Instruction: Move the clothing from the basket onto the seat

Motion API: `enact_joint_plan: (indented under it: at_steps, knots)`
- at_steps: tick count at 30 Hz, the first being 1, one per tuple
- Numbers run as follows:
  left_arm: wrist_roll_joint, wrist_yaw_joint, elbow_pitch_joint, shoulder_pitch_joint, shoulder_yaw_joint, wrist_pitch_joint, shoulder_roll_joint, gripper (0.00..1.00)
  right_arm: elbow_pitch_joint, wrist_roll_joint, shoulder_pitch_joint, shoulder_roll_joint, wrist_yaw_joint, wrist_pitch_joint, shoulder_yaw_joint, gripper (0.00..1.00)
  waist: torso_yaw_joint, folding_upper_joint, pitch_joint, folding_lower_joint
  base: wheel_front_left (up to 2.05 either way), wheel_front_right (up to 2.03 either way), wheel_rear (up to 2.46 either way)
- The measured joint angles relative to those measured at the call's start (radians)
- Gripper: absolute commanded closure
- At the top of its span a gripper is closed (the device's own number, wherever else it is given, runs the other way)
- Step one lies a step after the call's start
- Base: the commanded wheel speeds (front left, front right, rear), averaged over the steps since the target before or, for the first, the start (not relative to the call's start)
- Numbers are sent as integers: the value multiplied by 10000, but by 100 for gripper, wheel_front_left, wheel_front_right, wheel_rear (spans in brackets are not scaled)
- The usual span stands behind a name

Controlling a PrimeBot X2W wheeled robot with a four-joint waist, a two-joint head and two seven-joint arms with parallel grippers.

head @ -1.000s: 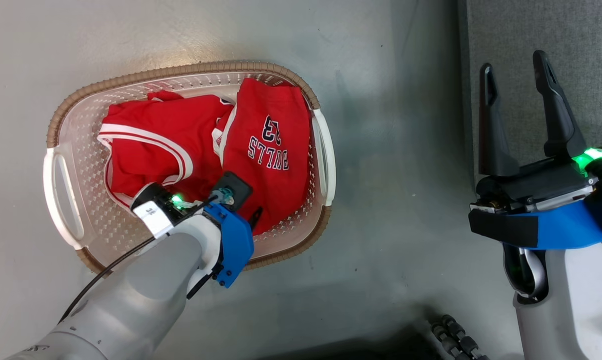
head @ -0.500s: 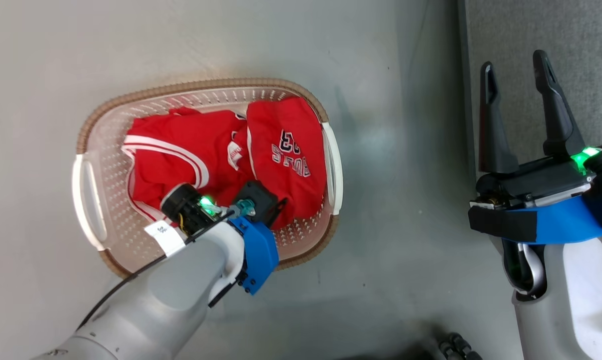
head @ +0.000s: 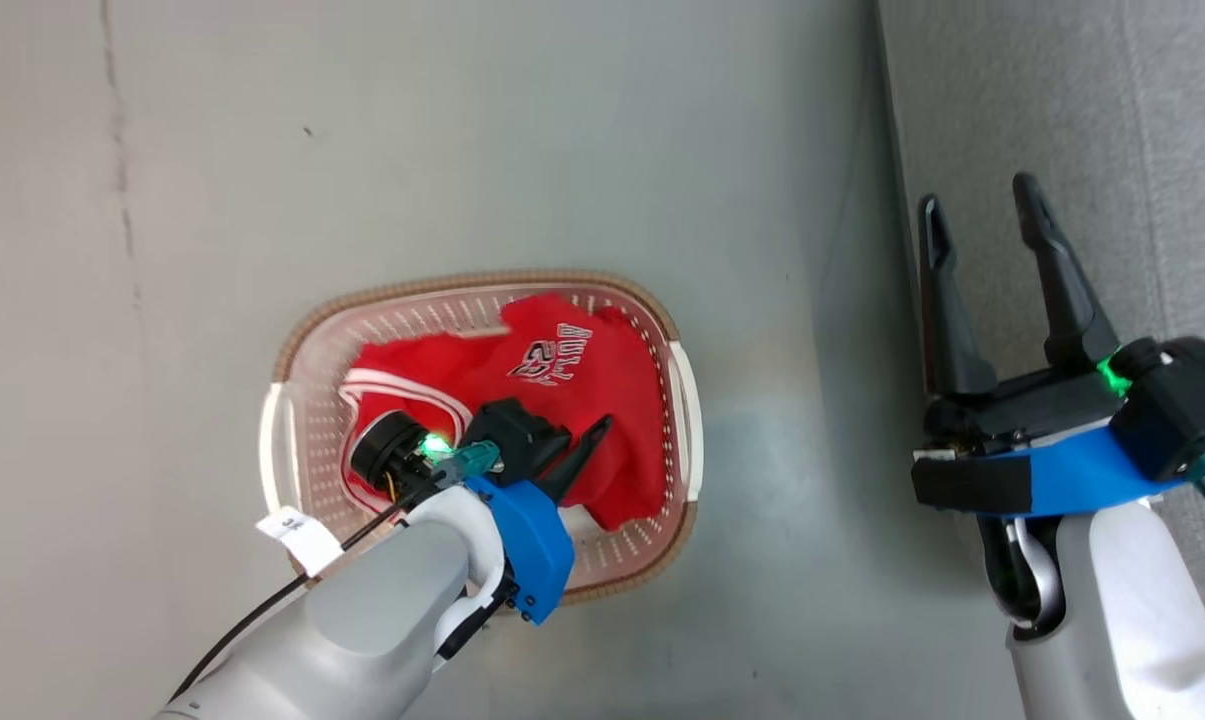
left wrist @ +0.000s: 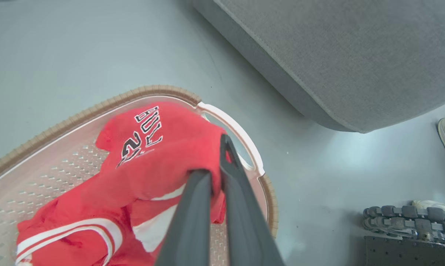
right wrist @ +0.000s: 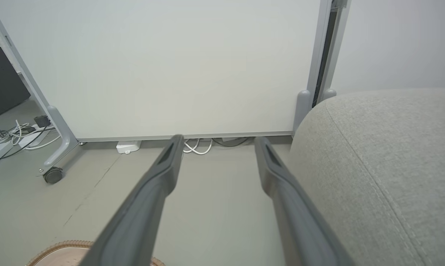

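Floor (head: 462, 150): pale grey, carrying basket and seat. Whole head view shifted since a second ago through camera motion; basket now smaller and lower in that view.

Seat (head: 1082, 120): light grey, along the floor's right edge, apart from the basket, stitched seam near its rounded edge.

Basket (head: 482, 283): on the floor left of the seat, long axis left to right in the head view, one handle at each end.

Clothing (head: 632, 450): inside the basket, none on the seat.
- Lettered piece (head: 552, 355): a second ago flat at the right end, long axis from far rim to near rim, lettering legible. Now bunched and drawn up into a ridge toward the right handle, lettering crumpled and tilted.
- Striped piece (head: 402, 385): low at the left end.

Left claw (left wrist: 213, 162): apart a second ago, now pressed together on a fold of the lettered piece, above the basket's right end.

Right claw (head: 977, 200): spread wide as before, empty, above the seat's left edge.
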Motion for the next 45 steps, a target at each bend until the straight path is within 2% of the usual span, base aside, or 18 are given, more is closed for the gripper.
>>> enact_joint_plan:
  at_steps: [3, 6, 23, 31, 45]
  knots:
    - [-221, 0, -188, -12, 63, -56, 111, 100, 121, 0, 242, 0, 0, -2, 10, 0, 95, 0, -543, 0, 0, 0, 0]
    - [-393, 0, -767, -6, 755, -79, 167, 100, 228, 4, 500, 0, 0, 0, 15, 0, 197, 0, -1078, 0, 0, 0, 0]
    - [1327, 0, -2888, 608, 2974, -81, 627, 100, 673, 261, 1773, 0, 0, -2, 100, 0, 567, 1, -3875, -2, 0, 0, 0]
    - [1605, 0, -3377, 566, 2999, -81, 721, 100, 755, 324, 2292, 0, -2, 0, 35, 0, 746, 1, -4741, -2, 0, 0, 0]
    - [1509, 0, -3896, -4, 2708, -82, 748, 100, 874, 468, 2751, 0, 0, 0, 90, 0, 1095, 1, -5575, -1, 0, 0, 0]
